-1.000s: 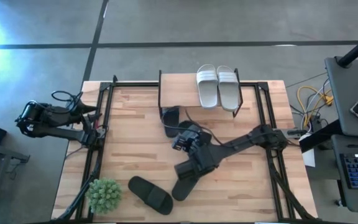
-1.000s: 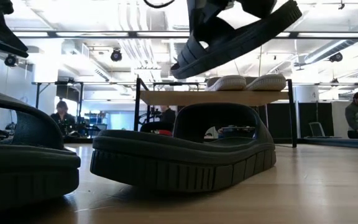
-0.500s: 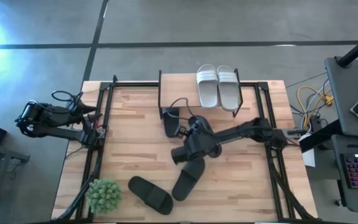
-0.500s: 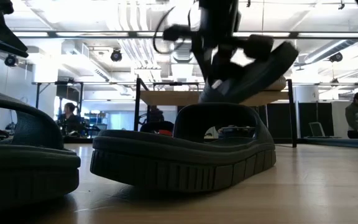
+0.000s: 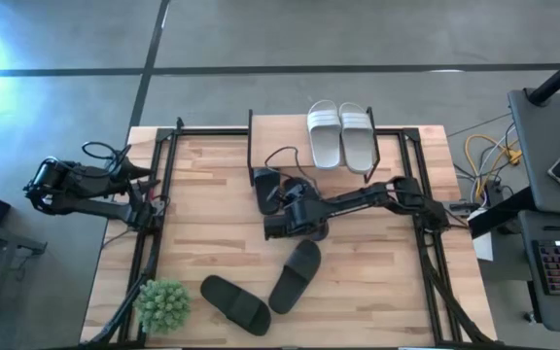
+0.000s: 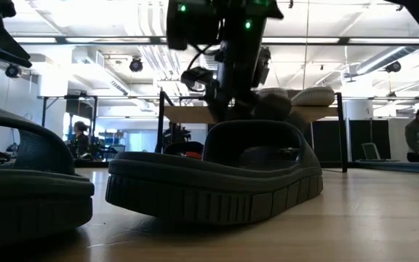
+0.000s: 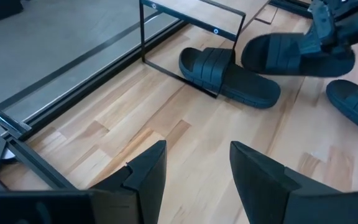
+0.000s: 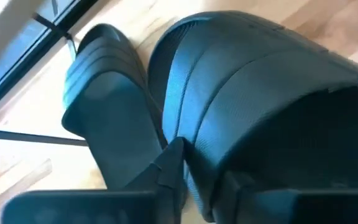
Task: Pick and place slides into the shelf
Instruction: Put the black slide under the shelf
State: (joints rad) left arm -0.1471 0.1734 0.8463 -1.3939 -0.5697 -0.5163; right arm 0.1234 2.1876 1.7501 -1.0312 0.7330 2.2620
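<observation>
My right gripper (image 5: 293, 212) reaches in from the table's right and is shut on a black slide (image 7: 296, 53), just in front of the shelf (image 5: 311, 115). A second black slide (image 5: 265, 185) lies flat on the table under the shelf's left end. Two white slides (image 5: 340, 135) rest side by side on the shelf's wooden top board. Two more black slides (image 5: 295, 275) (image 5: 233, 303) lie flat near the table's near edge. My left gripper (image 7: 194, 167) waits open at the table's left edge. My right gripper holds the black slide by its ribbed strap (image 8: 194, 140), near the strap's edge, with one finger (image 8: 169, 169) on the outside. The wrist view does not show where the other finger sits. The slide is lifted clear of the table and tilted.
A green bushy plant (image 5: 161, 304) stands at the near left corner. Black frame rails (image 5: 163, 185) run along the table's left and right sides. Bare wood lies between the shelf and the left rail. People sit in the room beyond the table.
My right gripper has carried the black slide from above the table's middle toward the far edge and down, up to the shelf's front. The slide has dropped from high overhead to about the level of the shelf's top board. The other slides have stayed put.
</observation>
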